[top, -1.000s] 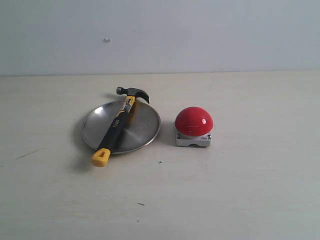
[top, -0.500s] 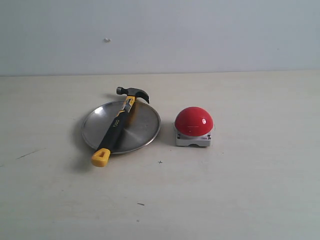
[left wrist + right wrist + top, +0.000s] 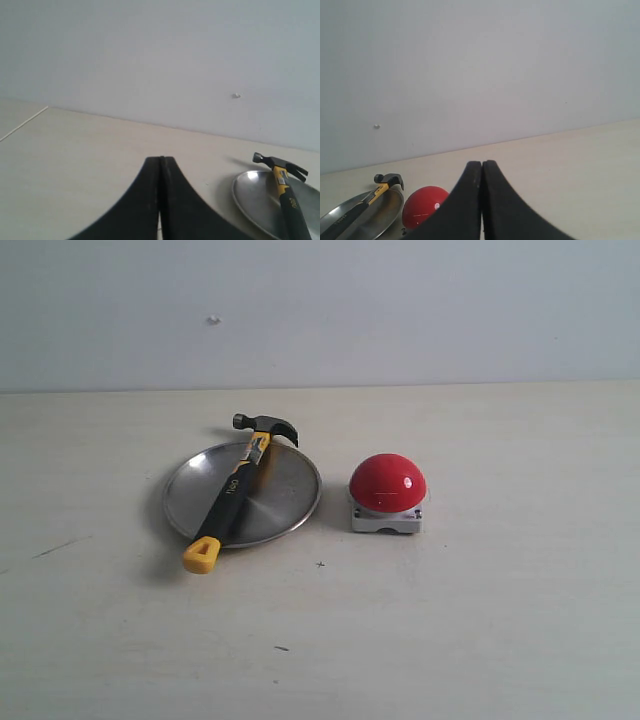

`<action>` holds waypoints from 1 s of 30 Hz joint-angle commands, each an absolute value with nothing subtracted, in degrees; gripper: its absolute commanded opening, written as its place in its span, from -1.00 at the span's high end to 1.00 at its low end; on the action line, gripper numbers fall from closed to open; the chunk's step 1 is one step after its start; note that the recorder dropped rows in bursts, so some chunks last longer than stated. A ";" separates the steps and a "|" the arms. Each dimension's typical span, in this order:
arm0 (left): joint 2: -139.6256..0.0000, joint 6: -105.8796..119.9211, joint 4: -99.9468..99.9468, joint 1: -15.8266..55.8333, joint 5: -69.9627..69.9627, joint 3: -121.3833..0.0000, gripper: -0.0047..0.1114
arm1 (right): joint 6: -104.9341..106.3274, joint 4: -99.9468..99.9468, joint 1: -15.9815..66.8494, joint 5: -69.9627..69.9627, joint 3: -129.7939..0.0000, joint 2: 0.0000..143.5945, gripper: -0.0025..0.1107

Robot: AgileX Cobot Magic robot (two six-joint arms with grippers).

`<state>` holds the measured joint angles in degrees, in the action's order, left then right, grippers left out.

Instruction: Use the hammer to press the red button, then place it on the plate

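Left gripper and right gripper were each closed tight, holding nothing, and pointed level across the tabletop. Farther off, the hammer lay across the plate, its yellow cap overhanging the near rim. The red button stood just beside the plate, apart from it, with open tabletop to its right.

We find pale lettering on the black handle of the hammer, too small for us to read.

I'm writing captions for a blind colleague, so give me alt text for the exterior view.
A small hammer lies diagonally across a round silver plate on a pale table, its head and yellow end reaching past the rim. A red button sits to the plate's right, not touching it.
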<state>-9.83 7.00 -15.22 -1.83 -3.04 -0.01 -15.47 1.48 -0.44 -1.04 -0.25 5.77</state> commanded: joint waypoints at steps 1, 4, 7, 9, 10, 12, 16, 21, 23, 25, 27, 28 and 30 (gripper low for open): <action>-9.43 -19.11 15.89 -2.14 -1.51 0.00 0.92 | -14.81 1.50 -0.81 -1.42 0.00 5.33 0.96; -9.43 -15.48 12.70 -2.27 -0.97 0.00 0.92 | -14.81 1.50 -0.81 -1.42 0.00 5.33 0.96; -9.03 -15.46 12.70 -2.27 -0.93 0.00 0.92 | -14.81 1.50 -0.81 -1.42 0.00 5.33 0.96; -7.99 -15.46 12.59 -2.27 0.00 0.00 0.92 | -14.81 1.50 -0.81 -1.42 0.00 5.33 0.96; -7.40 -15.46 12.59 -2.27 0.80 0.00 0.92 | -14.81 1.50 -0.81 -1.42 0.00 5.33 0.96; -7.03 -15.46 12.76 -2.27 1.06 0.00 0.92 | -14.81 1.50 -0.81 -1.42 0.00 5.33 0.96; -7.04 -15.46 12.76 -2.27 1.22 0.00 0.92 | -14.81 1.50 -0.81 -1.42 0.00 5.33 0.96; -7.04 -15.36 12.76 -2.27 1.22 0.00 0.92 | -14.81 1.50 -0.81 -1.42 0.00 5.33 0.96; -7.04 -15.36 12.76 -2.27 1.22 0.00 0.92 | -14.81 1.50 -0.81 -1.42 0.00 5.33 0.96; -7.04 -15.36 12.76 -2.27 1.22 0.00 0.92 | -14.81 1.50 -0.81 -1.42 0.00 5.33 0.96; -7.04 -15.36 12.76 -2.27 1.22 0.00 0.92 | -14.81 1.50 -0.81 -1.42 0.00 5.33 0.96; -7.04 -15.36 12.76 -2.27 1.22 0.00 0.92 | -14.81 1.50 -0.81 -1.42 0.00 5.33 0.96; -7.04 -15.36 12.76 -2.27 1.22 0.00 0.92 | -14.81 1.50 -0.81 -1.42 0.00 5.33 0.96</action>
<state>-7.27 -14.97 12.70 -2.28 1.33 -0.01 -15.47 1.48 -0.44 -1.04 -0.25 5.77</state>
